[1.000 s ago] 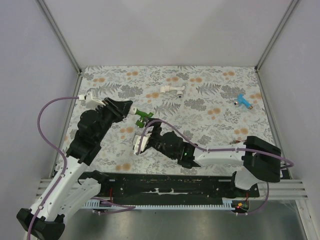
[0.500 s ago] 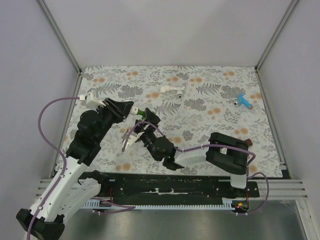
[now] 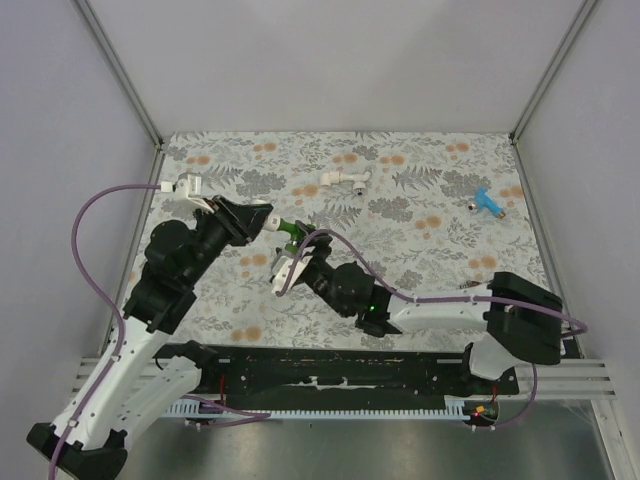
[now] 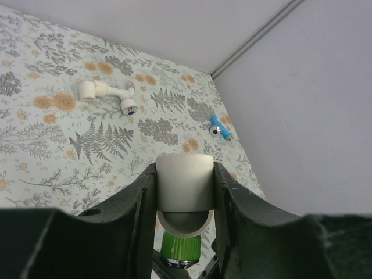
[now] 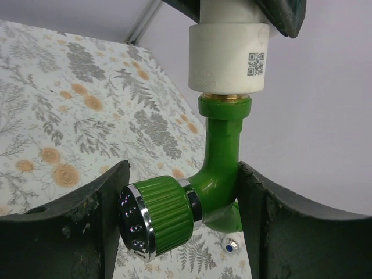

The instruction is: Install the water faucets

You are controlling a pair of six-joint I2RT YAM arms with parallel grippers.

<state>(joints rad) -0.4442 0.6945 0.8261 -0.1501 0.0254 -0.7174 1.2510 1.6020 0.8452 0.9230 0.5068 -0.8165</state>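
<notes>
Seemingly the first faucet is partway in and the rest of the job is not begun. The left tool [image 3: 262, 217] is clamped on a white elbow fitting [image 4: 185, 177] and holds it up off the table [image 3: 420, 250]. The green faucet [image 5: 224, 145] hangs from the fitting's open end, just past the left tool's fingertips. A ring of brass thread shows between the fitting's rim and the faucet's collar, so I judge it started but not screwed home.

The right tool [image 5: 183, 197] straddles that faucet. One finger is against the chrome-rimmed knob and the other against the bend of the green body. Whether they are pressing on it or only close alongside, I cannot tell.

What remains, as I read it, is more turning to seat the green one, and then the blue faucet and the other white fitting, both still untouched. The blue faucet [image 3: 487, 202] lies loose on the table, well off to the right tool's right, with no fitting near it. Another white pipe piece [image 3: 345, 179] lies beyond both tools, apart from everything else
</notes>
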